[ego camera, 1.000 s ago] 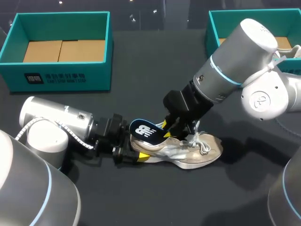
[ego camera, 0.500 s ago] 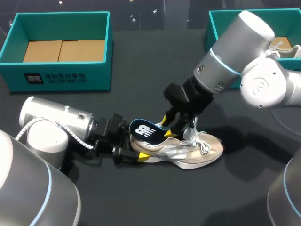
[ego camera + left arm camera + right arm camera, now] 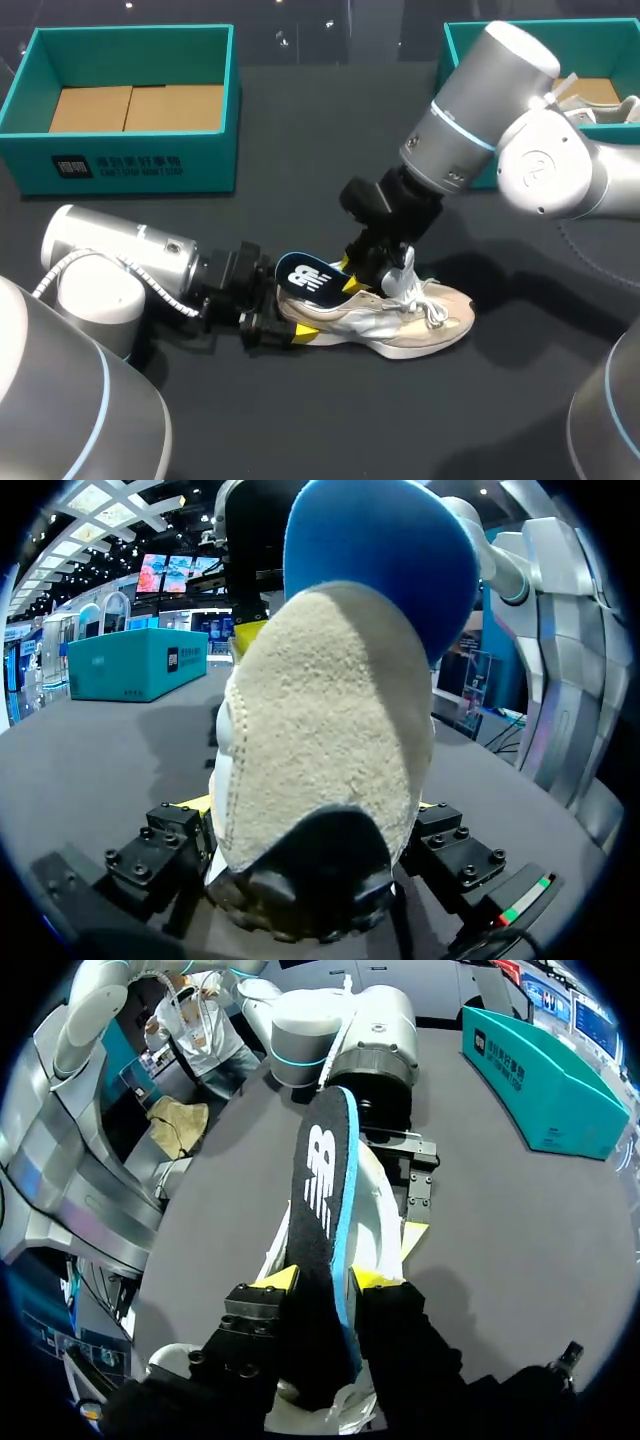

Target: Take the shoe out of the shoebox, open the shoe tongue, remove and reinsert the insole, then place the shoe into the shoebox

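A beige and silver shoe (image 3: 425,318) with white laces lies on its sole on the dark table, toe to the right. My left gripper (image 3: 292,326) holds it by the heel (image 3: 320,770), one finger on each side. A dark blue insole (image 3: 303,277) with a white logo sticks up out of the shoe's opening, above the heel. My right gripper (image 3: 355,277) comes down from the right and is shut on that insole (image 3: 320,1190), whose middle is pinched between the yellow tips. The insole's blue underside (image 3: 380,550) rises above the heel.
A teal shoebox (image 3: 125,150) with a cardboard floor stands open at the back left. A second teal box (image 3: 455,60) at the back right is partly hidden by my right arm. Bare dark table lies in front of the shoe.
My right arm has swung its elbow up and to the left, and its gripper has shifted a little on the insole. The shoe and my left arm have stayed put.
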Action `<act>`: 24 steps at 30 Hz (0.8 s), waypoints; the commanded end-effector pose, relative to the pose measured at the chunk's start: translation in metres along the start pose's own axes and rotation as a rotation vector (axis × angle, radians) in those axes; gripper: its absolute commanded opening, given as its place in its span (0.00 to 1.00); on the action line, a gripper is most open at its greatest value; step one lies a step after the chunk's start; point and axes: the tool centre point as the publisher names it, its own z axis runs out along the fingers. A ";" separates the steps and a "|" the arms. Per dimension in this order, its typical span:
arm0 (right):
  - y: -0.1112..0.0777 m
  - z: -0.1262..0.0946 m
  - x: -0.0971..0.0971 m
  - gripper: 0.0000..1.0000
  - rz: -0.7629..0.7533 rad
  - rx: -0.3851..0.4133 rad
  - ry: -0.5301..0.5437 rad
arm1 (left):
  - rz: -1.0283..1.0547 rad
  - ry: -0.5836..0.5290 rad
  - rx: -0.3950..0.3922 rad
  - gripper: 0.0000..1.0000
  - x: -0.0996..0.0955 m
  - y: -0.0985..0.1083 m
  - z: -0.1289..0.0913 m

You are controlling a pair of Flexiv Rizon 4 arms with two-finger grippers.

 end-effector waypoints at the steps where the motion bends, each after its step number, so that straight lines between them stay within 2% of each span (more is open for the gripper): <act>1: 0.001 0.005 -0.001 0.00 0.011 0.008 0.014 | 0.000 0.001 0.000 0.00 -0.001 0.001 0.002; 16: 0.023 0.003 0.009 0.00 -0.047 0.024 0.060 | 0.000 0.001 0.000 0.00 -0.001 0.001 0.002; 23: 0.020 0.003 0.006 0.00 -0.041 -0.006 0.084 | 0.000 0.001 0.000 0.00 -0.001 0.001 0.002; 24: 0.020 0.004 0.005 0.26 -0.036 -0.019 0.087 | 0.000 0.001 0.000 0.00 -0.001 0.001 0.002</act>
